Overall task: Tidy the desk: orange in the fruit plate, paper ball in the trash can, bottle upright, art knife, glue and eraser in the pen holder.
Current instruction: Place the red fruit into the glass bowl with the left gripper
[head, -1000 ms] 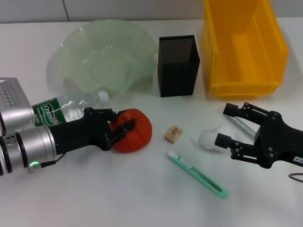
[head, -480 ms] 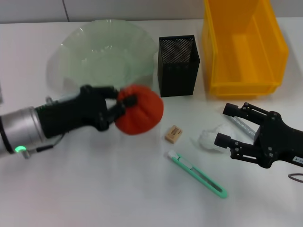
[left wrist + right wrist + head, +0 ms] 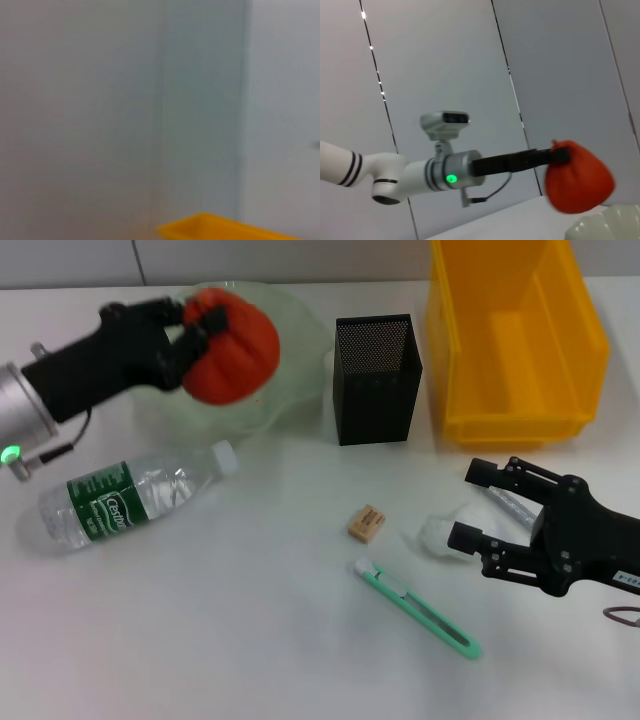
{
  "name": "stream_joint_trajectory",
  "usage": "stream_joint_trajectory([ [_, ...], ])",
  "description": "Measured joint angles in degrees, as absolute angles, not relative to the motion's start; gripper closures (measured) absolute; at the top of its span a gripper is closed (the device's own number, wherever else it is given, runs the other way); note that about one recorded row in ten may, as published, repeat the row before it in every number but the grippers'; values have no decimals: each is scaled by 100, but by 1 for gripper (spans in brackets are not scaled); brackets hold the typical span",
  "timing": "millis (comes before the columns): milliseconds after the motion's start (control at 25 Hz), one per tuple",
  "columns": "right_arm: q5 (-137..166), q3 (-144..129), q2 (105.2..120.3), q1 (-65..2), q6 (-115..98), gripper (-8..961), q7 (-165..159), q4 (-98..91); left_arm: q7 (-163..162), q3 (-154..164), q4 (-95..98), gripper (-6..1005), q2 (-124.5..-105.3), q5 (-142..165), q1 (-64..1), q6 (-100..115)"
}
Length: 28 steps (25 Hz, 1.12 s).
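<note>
I see left gripper (image 3: 190, 325) gripping orange (image 3: 232, 346) over plate (image 3: 290, 335); right gripper (image 3: 478, 505) spread wide beside paper ball (image 3: 443, 532); bottle (image 3: 125, 495) lying flat.

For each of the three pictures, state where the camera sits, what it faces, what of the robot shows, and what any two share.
Head view: on the head, looking down at the white desk; the left tool holds the round orange fruit over the pale green glass plate; the right tool is open by the crumpled white paper ball.
Left wrist view: faces a grey wall; only the yellow plastic bin shows, no robot.
Right wrist view: looks sideways across at the left arm.
Shared: the fruit shows in head and right wrist views.
</note>
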State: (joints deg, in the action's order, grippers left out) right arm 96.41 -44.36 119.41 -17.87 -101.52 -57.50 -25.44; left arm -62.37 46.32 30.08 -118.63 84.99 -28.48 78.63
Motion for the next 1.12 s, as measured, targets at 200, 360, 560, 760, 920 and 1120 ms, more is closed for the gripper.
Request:
stream_joint_trajectory([
  [200,9641,-4438,11939,-1864,-10175,145,-5641,-2360,-6224,4697,2965,798,-11891,8324,-3008,7037],
  [360,9641,-4447,11943,-1888,-10178,145,-5625,-2345,-6188,4979,2936,795,-11911,8318,-3140,6505],
  [560,9642,-4457,11942,-1953,-10179,146,-5624,-2284,-6184,5334,2835,792,-11918,8315,-3331,5767],
  [760,9641,-4461,11937,-1961,-10153,146,-5625,-2276,-6209,5488,2630,771,-11918,8312,-3554,4990],
  [920,9642,-4462,11936,-1960,-10143,146,-5624,-2276,-6195,5496,2602,735,-11918,8312,-3578,4904],
  [1120,9641,-4430,11935,-1963,-10139,146,-5624,-2276,-6222,5501,2631,642,-11916,8216,-3528,5105],
])
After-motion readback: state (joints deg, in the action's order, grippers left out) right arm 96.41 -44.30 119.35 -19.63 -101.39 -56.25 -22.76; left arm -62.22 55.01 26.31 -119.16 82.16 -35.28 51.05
